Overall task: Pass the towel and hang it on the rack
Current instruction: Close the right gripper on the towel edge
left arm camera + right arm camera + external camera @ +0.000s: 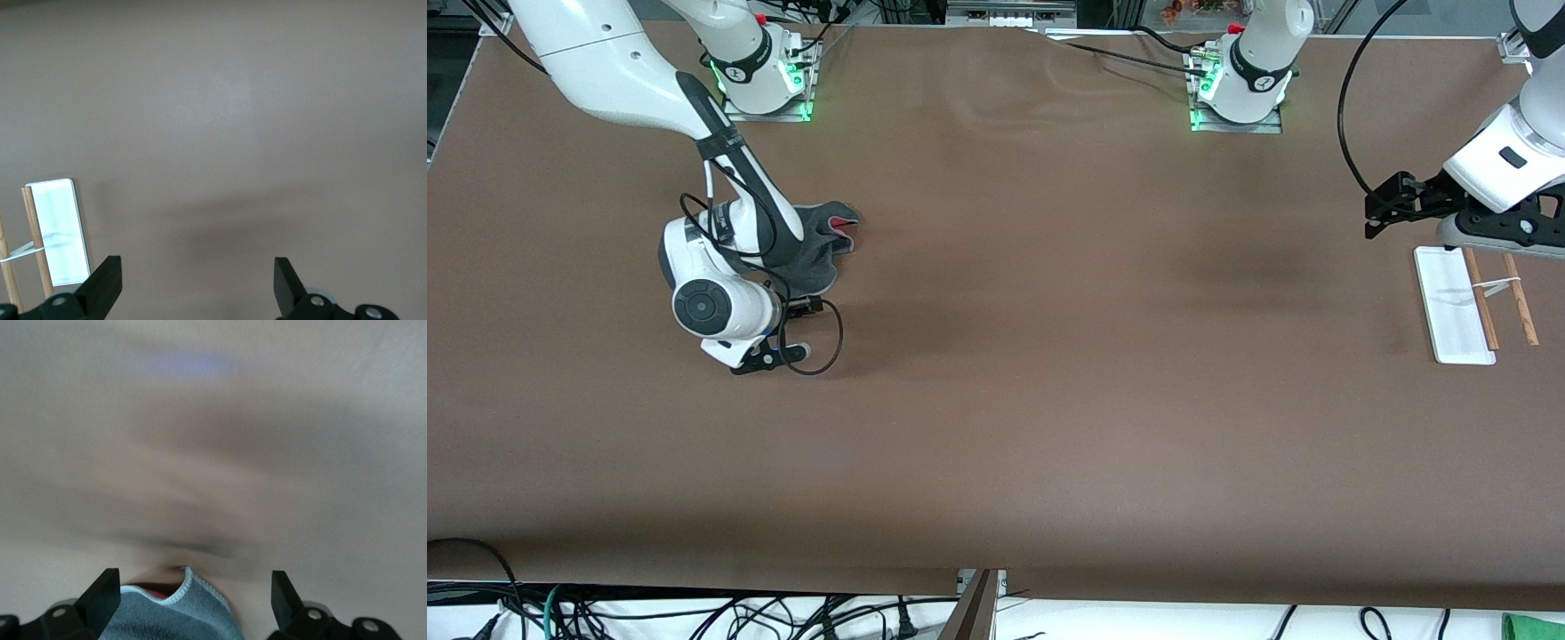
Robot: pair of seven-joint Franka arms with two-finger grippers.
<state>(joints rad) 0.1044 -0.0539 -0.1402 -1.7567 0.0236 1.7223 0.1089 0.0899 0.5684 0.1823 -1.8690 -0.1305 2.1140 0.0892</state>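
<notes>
With fingers spread, the right gripper (190, 603) straddles the grey towel (823, 244) to pick it up, while the left gripper (197, 283) waits open above the table at the rack's (1458, 307) twelve o'clock, ready for the pass.

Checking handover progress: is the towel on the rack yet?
No, the towel lies on the table under the right gripper; the rack rods are bare.
</notes>
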